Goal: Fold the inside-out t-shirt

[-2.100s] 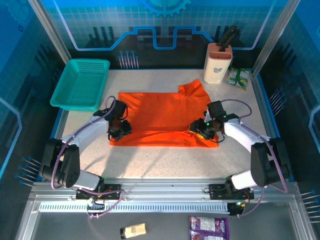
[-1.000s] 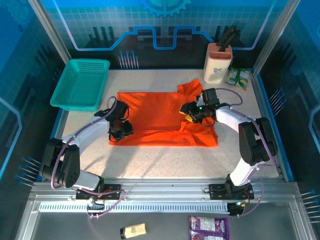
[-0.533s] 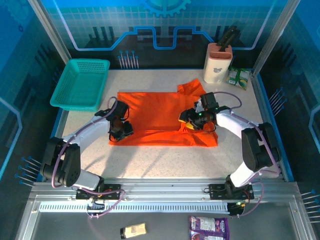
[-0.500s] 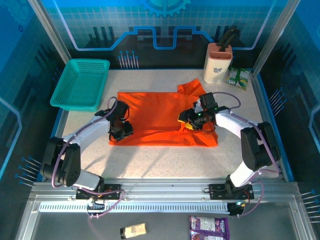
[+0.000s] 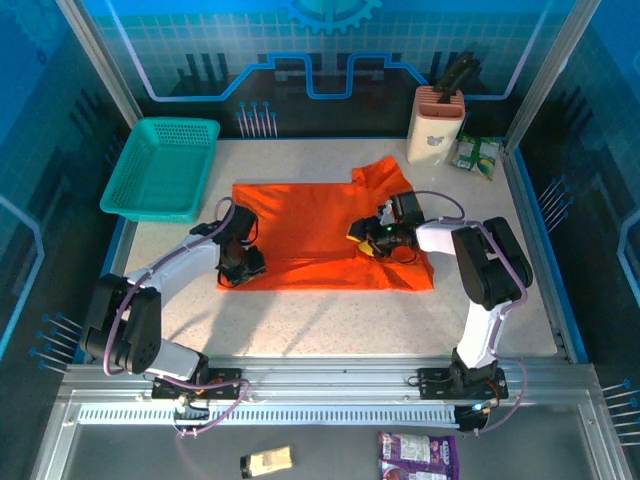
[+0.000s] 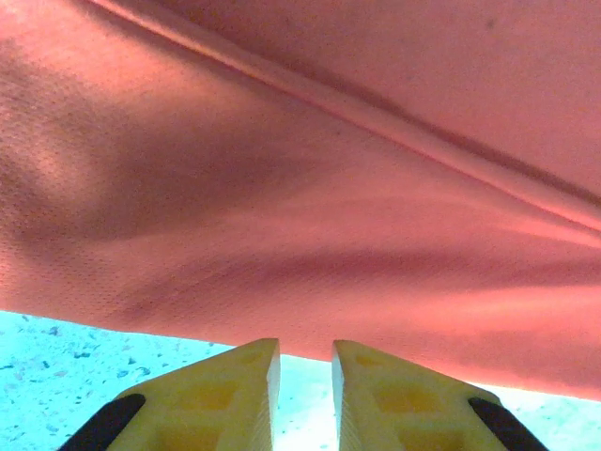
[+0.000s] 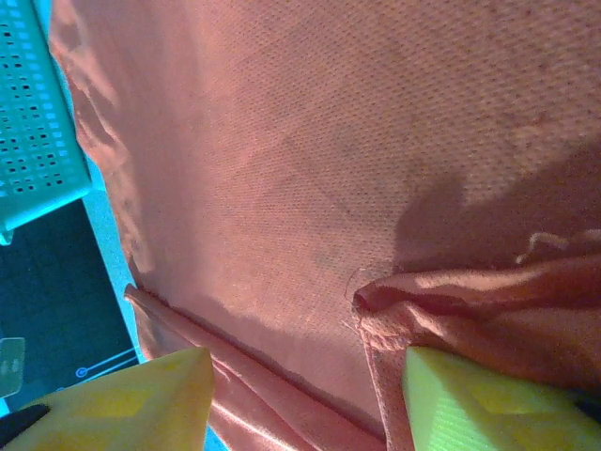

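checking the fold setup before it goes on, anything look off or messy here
The t-shirt mostly lies flat, but its right end is rumpled: a bunched fold sits by the right gripper, and one sleeve sticks out toward the knife block.

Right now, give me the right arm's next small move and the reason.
Probably close the right end effector: its jaws stand open over the t-shirt, and a bunched fold reaches into the gap between them, so a pinch there should catch cloth for the next fold.
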{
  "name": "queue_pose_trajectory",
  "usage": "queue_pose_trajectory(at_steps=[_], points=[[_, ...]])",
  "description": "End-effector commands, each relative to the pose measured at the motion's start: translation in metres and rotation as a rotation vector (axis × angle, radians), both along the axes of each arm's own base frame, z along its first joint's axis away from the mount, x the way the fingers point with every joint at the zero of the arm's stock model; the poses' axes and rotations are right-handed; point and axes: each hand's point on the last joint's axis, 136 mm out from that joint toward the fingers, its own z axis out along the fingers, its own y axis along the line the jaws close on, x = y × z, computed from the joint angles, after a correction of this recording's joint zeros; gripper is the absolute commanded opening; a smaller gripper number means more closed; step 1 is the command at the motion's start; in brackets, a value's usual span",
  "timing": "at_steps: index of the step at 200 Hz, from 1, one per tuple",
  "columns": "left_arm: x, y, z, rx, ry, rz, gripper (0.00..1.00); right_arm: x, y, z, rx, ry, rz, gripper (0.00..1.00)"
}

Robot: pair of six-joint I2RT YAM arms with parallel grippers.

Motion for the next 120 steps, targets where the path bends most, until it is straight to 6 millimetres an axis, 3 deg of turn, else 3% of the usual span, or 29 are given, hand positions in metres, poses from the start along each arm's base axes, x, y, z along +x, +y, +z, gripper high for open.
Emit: queue_pose_trajectory(at_steps=[1,23,49,95,120], points=[[-0.010,0.003,0.002,0.008,0.005,0.000,0.23,-0.007,-0.006,0.000,0.000,0.010,-0.014,0.57],[-0.007,0.003,0.003,0.012,-0.004,-0.005,0.23,-0.007,-0.013,0.028,-0.006,-0.037,-0.009,0.57],[0.002,0.005,0.003,0.041,-0.016,-0.025,0.22,-0.018,-0.039,0.054,-0.077,-0.066,-0.015,0.58],[0.016,0.014,-0.008,0.077,0.004,-0.028,0.20,-0.065,-0.099,0.056,-0.252,-0.004,-0.051,0.57],[0.011,0.021,-0.022,0.075,0.044,-0.013,0.16,-0.091,-0.121,0.044,-0.254,0.035,-0.068,0.58]])
